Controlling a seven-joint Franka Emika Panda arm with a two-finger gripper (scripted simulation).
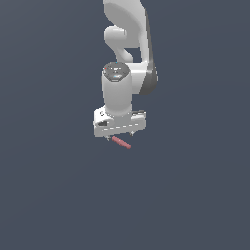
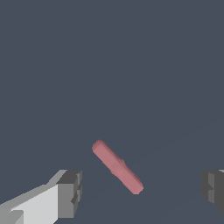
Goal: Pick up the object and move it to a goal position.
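Wrist view showed our gripper (image 2: 140,192) with fingers spread wide, the red stick (image 2: 117,167) lying between and just below them. We judged it light, rigid, smooth; grasp mid-length, across its width.

Stick under the gripper, between the spread fingers

You see the gripper (image 1: 119,137) hanging beneath the arm (image 1: 128,53), with the stick (image 1: 121,142) just below it and reaching out toward the exterior view's right. In the wrist view the stick (image 2: 117,166) lies slantwise between the two fingers (image 2: 69,194), apart from both, nearer to one.
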